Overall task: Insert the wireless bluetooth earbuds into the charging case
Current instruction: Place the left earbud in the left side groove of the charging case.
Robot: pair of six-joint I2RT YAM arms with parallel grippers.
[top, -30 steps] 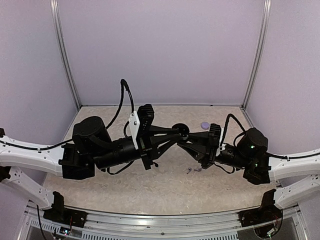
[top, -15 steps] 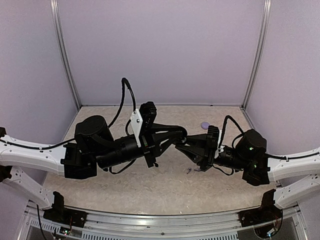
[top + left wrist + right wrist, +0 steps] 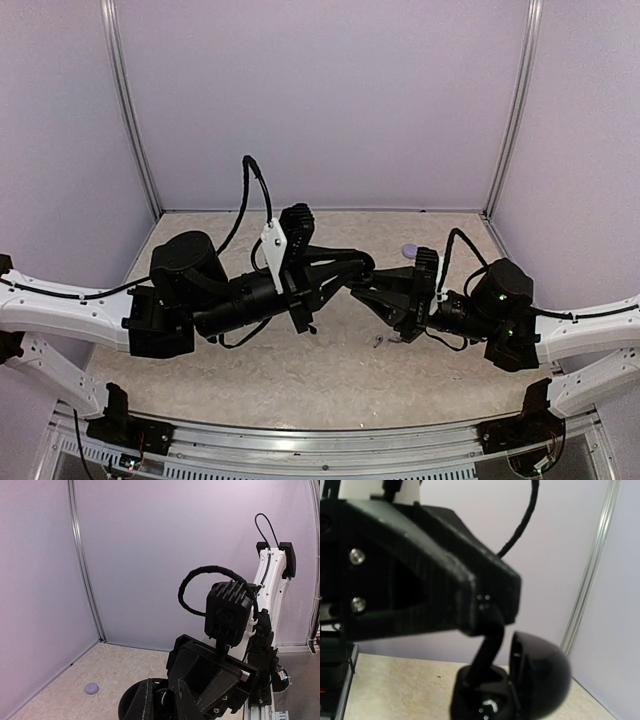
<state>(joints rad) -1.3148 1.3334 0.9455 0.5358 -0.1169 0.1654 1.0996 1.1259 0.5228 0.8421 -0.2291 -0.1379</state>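
Both end effectors are nearly closed, the right holding an open black clamshell case (image 3: 520,682), the left a black earbud at it; next, seat the earbud (image 3: 378,341).

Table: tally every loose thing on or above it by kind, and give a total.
Pale-lavender round charging case: 1
Black clamshell case: 1
Tiny earbuds: 2
Total: 4

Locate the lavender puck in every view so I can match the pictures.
Top external: lavender puck lies back right, toward the corner.
Left wrist: lavender puck at lower left, lying flat.
Right wrist: not in it.
Shared landmark: the back-right corner post, which shows in the top and left wrist views only.
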